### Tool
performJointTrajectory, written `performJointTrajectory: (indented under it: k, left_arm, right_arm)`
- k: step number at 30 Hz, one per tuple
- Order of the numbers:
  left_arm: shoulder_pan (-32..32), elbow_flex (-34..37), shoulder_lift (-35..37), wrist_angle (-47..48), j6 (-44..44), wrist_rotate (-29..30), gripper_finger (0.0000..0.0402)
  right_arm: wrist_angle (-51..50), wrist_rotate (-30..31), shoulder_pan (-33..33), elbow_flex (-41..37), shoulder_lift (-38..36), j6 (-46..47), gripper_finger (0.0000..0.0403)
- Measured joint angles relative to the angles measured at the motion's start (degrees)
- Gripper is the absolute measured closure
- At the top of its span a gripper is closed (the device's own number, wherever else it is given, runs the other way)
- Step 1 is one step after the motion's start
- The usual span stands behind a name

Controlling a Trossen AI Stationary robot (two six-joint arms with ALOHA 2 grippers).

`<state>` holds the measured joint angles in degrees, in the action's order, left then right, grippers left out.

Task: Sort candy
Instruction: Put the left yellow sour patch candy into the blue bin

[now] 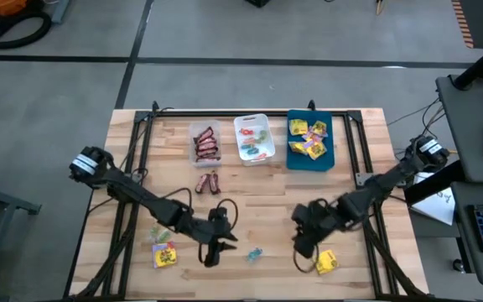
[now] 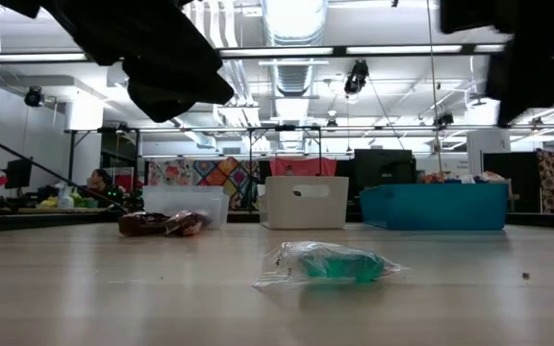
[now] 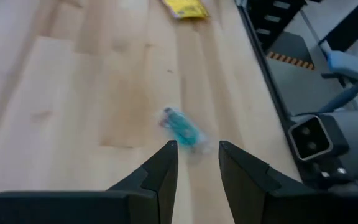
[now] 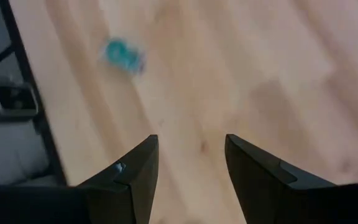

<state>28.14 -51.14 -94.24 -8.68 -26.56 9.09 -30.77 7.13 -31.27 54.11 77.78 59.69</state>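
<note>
A teal wrapped candy (image 1: 254, 254) lies on the wood near the table's near edge, between my two grippers. In the low view this teal candy (image 2: 330, 264) rests flat on its wrapper. My left gripper (image 1: 216, 250) hovers just left of it, open; its wrist view shows the candy (image 3: 180, 127) a little ahead of the open left gripper (image 3: 197, 146). My right gripper (image 1: 303, 243) is open to the right of the candy, which shows farther off (image 4: 122, 55) past the right gripper (image 4: 191, 140). Yellow packets lie by each arm (image 1: 164, 254) (image 1: 325, 262). Two red-brown bars (image 1: 208, 182) lie mid-table.
Three trays stand in a row at the far edge: a clear tray (image 1: 205, 144) with red-brown bars, a white tray (image 1: 254, 138) with small coloured pieces, a blue tray (image 1: 310, 141) with yellow packets. Black frame rails run along the table's left and right sides.
</note>
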Motion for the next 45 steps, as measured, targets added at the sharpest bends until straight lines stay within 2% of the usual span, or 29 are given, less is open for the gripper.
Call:
performJointTrajectory:
  k: [6, 17, 26, 33, 36, 40, 45]
  left_arm:
    - [2.55, -3.58, -3.01, 1.84, -4.64, -0.01, 0.0301]
    - [8.24, -8.37, -3.43, 23.68, -17.27, -0.25, 0.0301]
    - [11.55, -10.01, -3.34, 44.84, -32.64, -9.84, 0.0301]
    - [15.62, -10.03, -3.32, 58.98, -35.68, -13.61, 0.0300]
    - [17.55, -10.03, -3.32, 59.74, -35.65, -14.16, 0.0290]
    - [20.27, -10.03, -3.32, 59.81, -34.25, -14.02, 0.0254]
    - [25.48, -10.03, -3.38, 60.19, -32.51, -10.46, 0.0204]
  right_arm:
    - [-2.07, -0.25, -7.67, 0.00, 0.67, 12.99, 0.0228]
    - [-2.01, -0.25, -14.92, 0.00, 4.16, 22.87, 0.0237]
    - [-1.96, -1.57, -14.97, 0.00, 5.27, 22.79, 0.0239]
    - [-1.96, -1.42, -14.97, 0.00, 5.22, 21.32, 0.0239]
    - [-1.98, -1.02, -14.84, 0.00, 5.22, 20.03, 0.0239]
    - [-2.00, 1.32, -14.46, 0.00, 5.20, 17.89, 0.0239]
    - [-2.02, 2.61, -13.83, 0.00, 5.18, 16.02, 0.0238]
